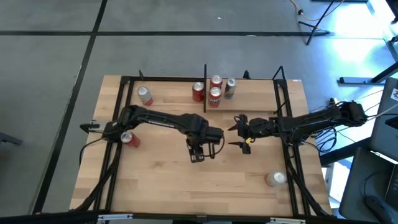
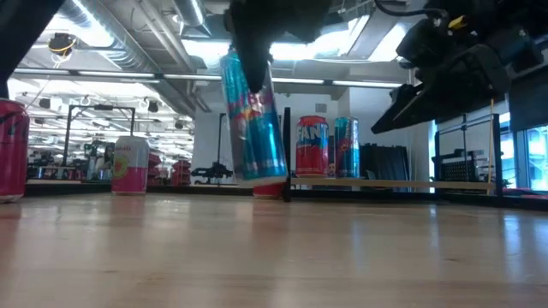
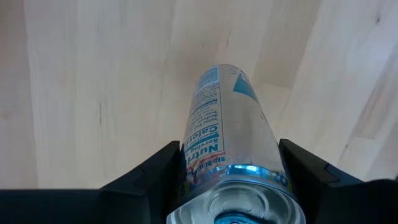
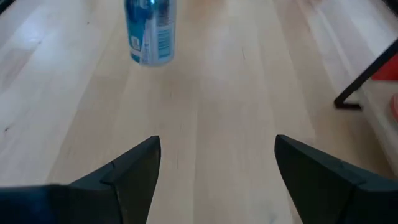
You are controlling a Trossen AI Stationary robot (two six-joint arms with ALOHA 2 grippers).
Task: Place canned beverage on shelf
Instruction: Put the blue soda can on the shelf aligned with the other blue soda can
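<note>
My left gripper (image 1: 198, 151) is at the table's middle, shut on a tall blue can (image 2: 253, 120). The can also shows in the left wrist view (image 3: 230, 143) and the right wrist view (image 4: 149, 31). My right gripper (image 1: 236, 132) hangs open and empty just right of it, above the table; it also shows in the right wrist view (image 4: 214, 174). The shelf (image 2: 402, 182), a pale board with thin black uprights, stands at the far edge. Several cans (image 1: 214, 92) stand upright on it, among them a red one (image 2: 312, 145) and a blue one (image 2: 346, 145). My left gripper pinches the blue can's upper end (image 3: 233, 177) between its two fingers (image 3: 155, 177), one on each side of the can's wall. The fingers come from above and point down. The can hangs below them, slightly tilted, its bottom (image 2: 261, 178) just clear of the tabletop.
A red can (image 1: 129, 138) is at the table's left, a pink one (image 1: 144, 94) at the far left, and a silver one (image 1: 275, 179) near the front right. Black frame bars (image 1: 289, 143) run along both sides of the table. Bare wood lies between the grippers and the shelf.
</note>
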